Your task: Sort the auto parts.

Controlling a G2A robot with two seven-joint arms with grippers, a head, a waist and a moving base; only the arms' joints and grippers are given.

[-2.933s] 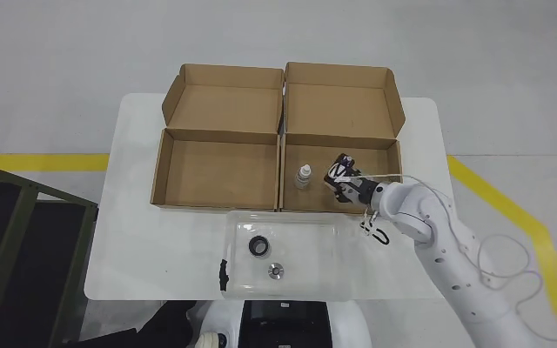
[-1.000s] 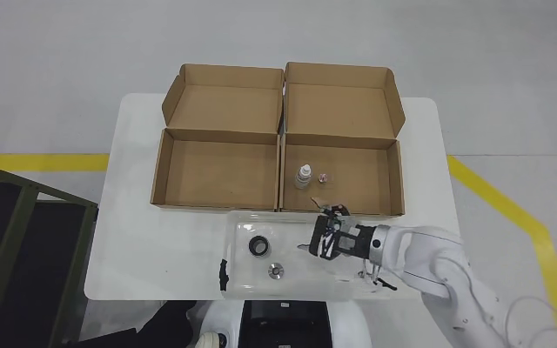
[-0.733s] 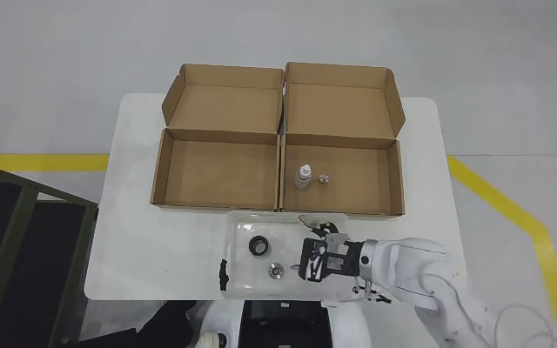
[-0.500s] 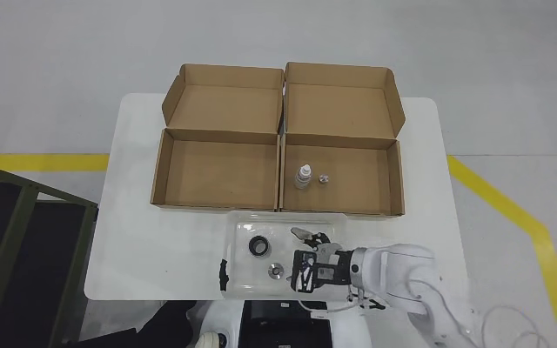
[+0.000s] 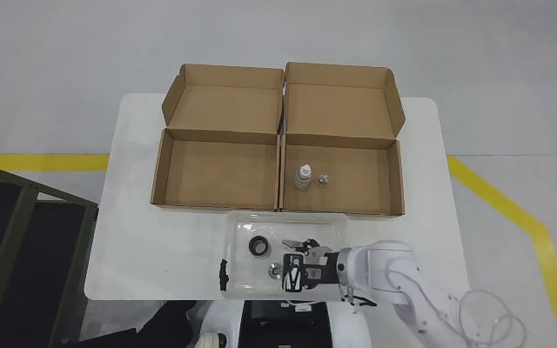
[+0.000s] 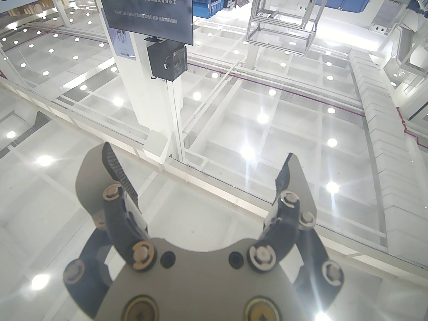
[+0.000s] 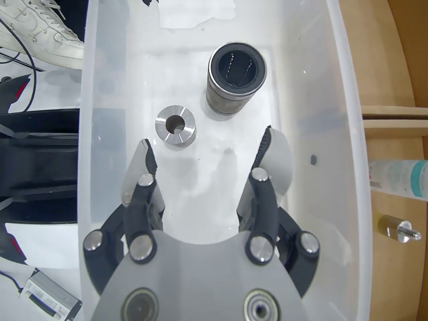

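Right claw (image 7: pixel 207 141) gapes empty over clear bin (image 7: pixel 347 101), lower centre of top view. Steel bushing (image 7: pixel 175 125) likely heavy, rigid, slick; grip across its round sides.

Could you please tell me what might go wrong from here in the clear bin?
The small steel bushing sits off-centre, just ahead of one finger of the open right gripper; closing now might nudge it aside rather than grip it. The upright bearing stands close beside it, so a descending finger could knock it over.
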